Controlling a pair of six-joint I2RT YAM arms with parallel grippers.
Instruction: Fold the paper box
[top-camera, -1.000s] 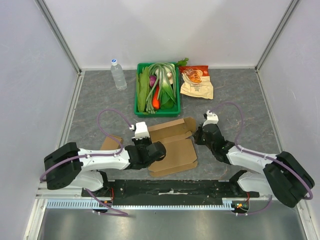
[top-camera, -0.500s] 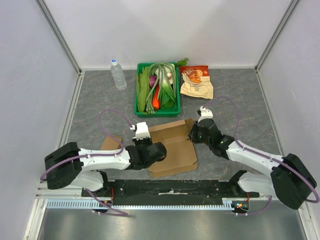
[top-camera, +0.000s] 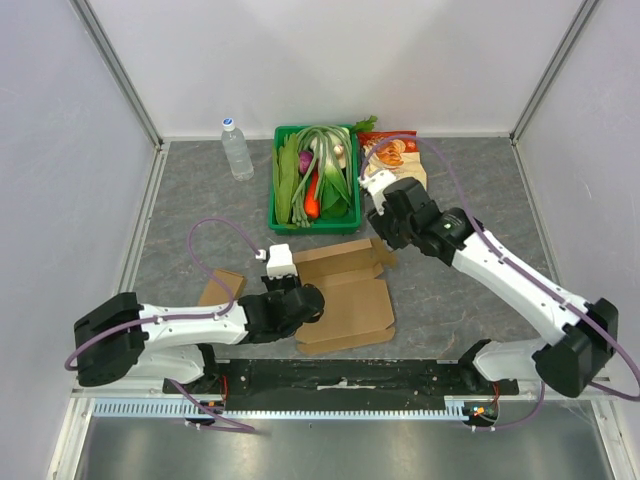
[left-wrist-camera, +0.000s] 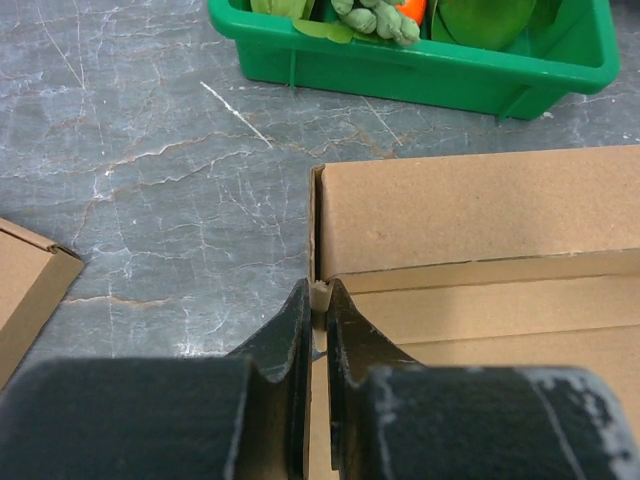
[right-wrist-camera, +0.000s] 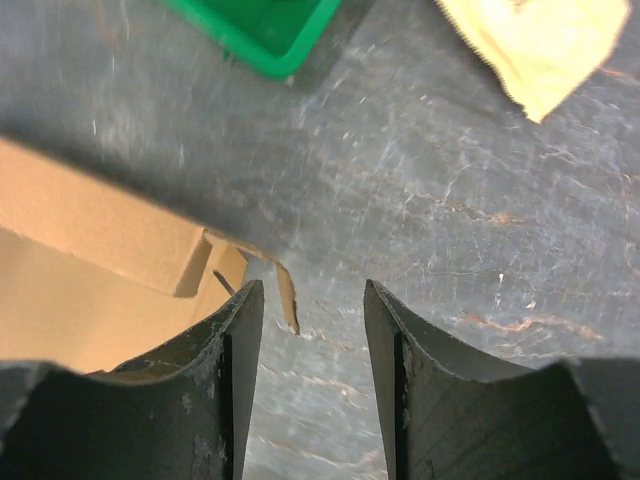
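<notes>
The brown paper box (top-camera: 345, 295) lies open and flat-bottomed on the grey table, its back wall raised. My left gripper (top-camera: 303, 298) is at the box's left edge. In the left wrist view that gripper (left-wrist-camera: 318, 290) is shut on the thin left side wall of the box (left-wrist-camera: 470, 210), with the cardboard edge pinched between the tips. My right gripper (top-camera: 388, 232) hangs above the box's far right corner. Seen from the right wrist, it (right-wrist-camera: 312, 295) stands open with only table between the fingers, and the box's corner flap (right-wrist-camera: 285, 295) is just inside the left finger.
A green crate (top-camera: 310, 226) of vegetables stands behind the box, a water bottle (top-camera: 237, 148) to its left and a snack bag (top-camera: 393, 165) to its right. A separate cardboard piece (top-camera: 222, 288) lies left of the left gripper.
My right gripper has opened, let go of the box's right corner, and risen back toward the far side. The left gripper keeps its pinch in place.
</notes>
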